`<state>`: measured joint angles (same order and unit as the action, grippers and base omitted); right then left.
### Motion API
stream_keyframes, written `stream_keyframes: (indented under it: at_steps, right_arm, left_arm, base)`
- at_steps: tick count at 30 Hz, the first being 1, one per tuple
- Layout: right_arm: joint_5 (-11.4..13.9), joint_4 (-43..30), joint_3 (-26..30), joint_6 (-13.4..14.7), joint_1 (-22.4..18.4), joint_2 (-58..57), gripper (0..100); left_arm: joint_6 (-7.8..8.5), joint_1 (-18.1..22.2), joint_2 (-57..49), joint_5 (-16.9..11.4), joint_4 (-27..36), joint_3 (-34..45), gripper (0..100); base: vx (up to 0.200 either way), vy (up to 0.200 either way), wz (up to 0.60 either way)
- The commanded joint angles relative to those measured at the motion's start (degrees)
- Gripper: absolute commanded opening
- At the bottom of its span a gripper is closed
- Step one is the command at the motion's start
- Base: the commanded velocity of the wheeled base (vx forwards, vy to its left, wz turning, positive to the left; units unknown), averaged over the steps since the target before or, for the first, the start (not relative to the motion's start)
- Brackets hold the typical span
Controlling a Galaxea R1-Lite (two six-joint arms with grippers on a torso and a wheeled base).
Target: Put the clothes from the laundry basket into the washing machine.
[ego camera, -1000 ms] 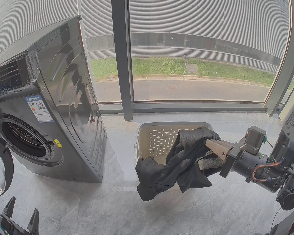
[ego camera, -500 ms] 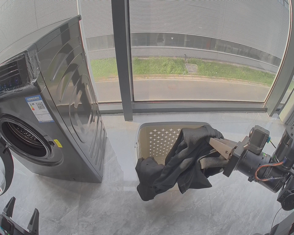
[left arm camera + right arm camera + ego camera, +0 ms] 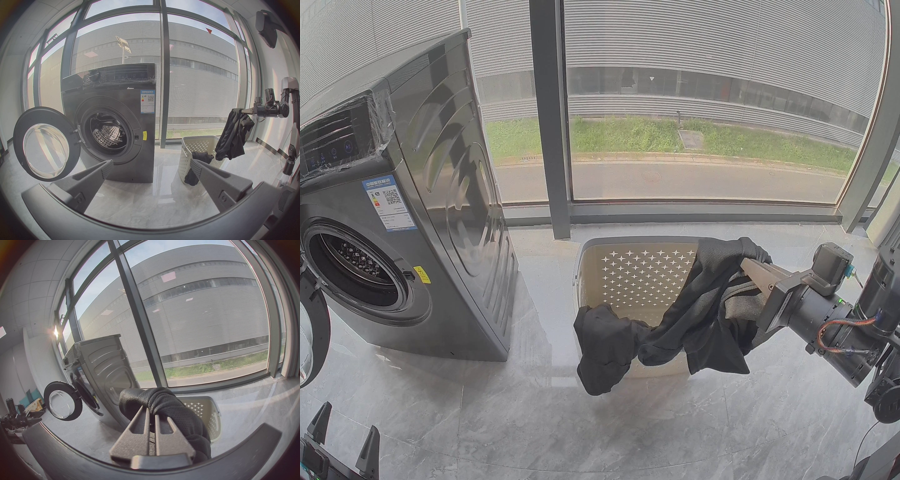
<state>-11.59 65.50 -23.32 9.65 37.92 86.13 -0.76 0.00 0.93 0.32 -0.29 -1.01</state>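
Black fabric garment [image 3: 706, 306]: pinched tight in right gripper [image 3: 745, 265] above cream perforated plastic laundry basket [image 3: 579, 275], lower end hanging free. Grey front-loading washing machine [image 3: 450, 206]: drum looks empty, so the transfer is not yet made. Round door [image 3: 47, 143] stands open, with bare floor between. Left gripper [image 3: 150, 164]: spread wide, low.

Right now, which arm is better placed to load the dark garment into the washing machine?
Right. The right gripper is shut on the dark garment, held above the laundry basket; the left gripper is open and empty, low before the washing machine.
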Motion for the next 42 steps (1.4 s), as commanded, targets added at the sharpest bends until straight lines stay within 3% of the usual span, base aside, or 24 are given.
stream_keyframes:
  at_steps: [1,42]
  right_arm:
    - [-0.71,-0.29,-0.67,0.01,0.13,0.18,0]
    - [-1.06,-0.20,-0.23,0.19,0.92,0.09,0]
  left_arm:
    - [-0.04,0.00,-0.93,0.03,-0.06,0.92,100]
    - [-0.04,-0.09,-0.93,0.03,0.03,0.84,100]
  base:
    - [0.000,0.200,0.00]
    - [0.000,0.200,0.00]
